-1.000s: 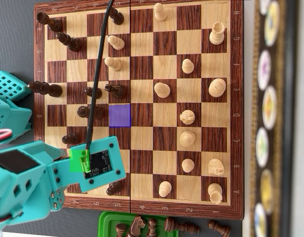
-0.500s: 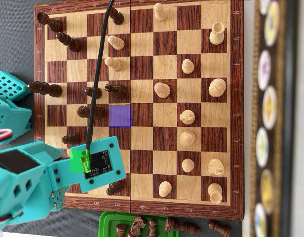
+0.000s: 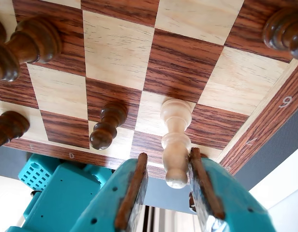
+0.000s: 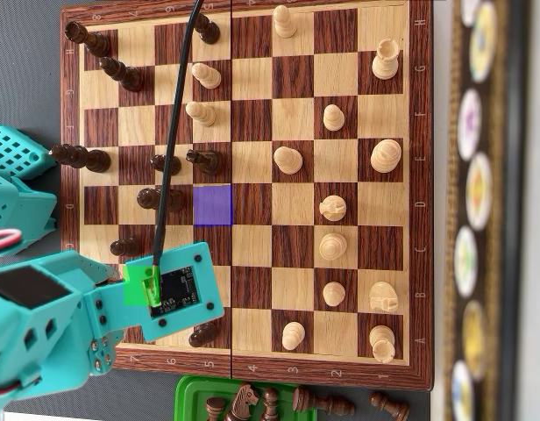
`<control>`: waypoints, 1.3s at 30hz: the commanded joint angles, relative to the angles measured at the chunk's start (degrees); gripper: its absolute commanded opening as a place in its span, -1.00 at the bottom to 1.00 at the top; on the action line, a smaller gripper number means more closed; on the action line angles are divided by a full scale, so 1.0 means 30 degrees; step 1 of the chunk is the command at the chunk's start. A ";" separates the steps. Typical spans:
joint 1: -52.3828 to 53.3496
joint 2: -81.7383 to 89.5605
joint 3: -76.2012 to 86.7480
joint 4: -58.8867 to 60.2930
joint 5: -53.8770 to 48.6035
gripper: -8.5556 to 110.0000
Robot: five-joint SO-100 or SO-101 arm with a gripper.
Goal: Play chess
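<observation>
In the wrist view my teal gripper [image 3: 168,153] has its brown-padded jaws on either side of an upright light piece [image 3: 175,140] standing on the wooden chessboard [image 3: 187,63] near its numbered edge. The right finger [image 3: 203,181] touches the piece; a gap separates the left finger [image 3: 132,191] from it. A dark pawn [image 3: 108,125] stands one file to the left. In the overhead view the arm [image 4: 42,316] reaches over the board's lower-left corner, and its camera board [image 4: 175,291] hides the jaws and the piece. A purple-marked square [image 4: 212,204] lies just above it.
Mostly dark pieces [image 4: 86,158] fill the board's left half in the overhead view, light pieces [image 4: 333,209] the right. A dark piece [image 4: 202,334] stands beside the wrist. A green tray [image 4: 193,395] with captured dark pieces sits below the board. A black cable [image 4: 178,105] crosses the board.
</observation>
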 commanded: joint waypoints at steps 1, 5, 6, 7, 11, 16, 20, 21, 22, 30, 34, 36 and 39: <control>0.0088 0.0732 -0.0381 -0.0059 -0.0029 -0.62; 0.0117 0.0762 -0.0410 -0.0088 0.0059 -0.64; 0.0117 0.0762 -0.0410 -0.0088 0.0059 -0.66; 0.0117 0.0762 -0.0410 -0.0088 0.0059 -0.68; 0.0264 0.0762 -0.0410 -0.0146 0.0059 -0.72; 0.0703 0.0732 -0.0410 -0.0146 -0.0059 -0.77; 0.0732 0.0762 -0.0410 -0.0117 -0.0088 -0.77; 0.0703 0.0762 -0.0439 -0.0059 -0.0088 -0.76; 0.0674 0.0762 -0.0439 0.0000 -0.0088 -0.76; 0.0557 0.0820 -0.0645 0.0527 -0.0117 -0.76; 0.0498 0.0820 -0.0527 0.0586 -0.0117 -0.76; 0.0498 0.0820 -0.0469 0.0586 -0.0117 -0.76; 0.0527 0.0820 -0.0439 0.0586 -0.0117 -0.76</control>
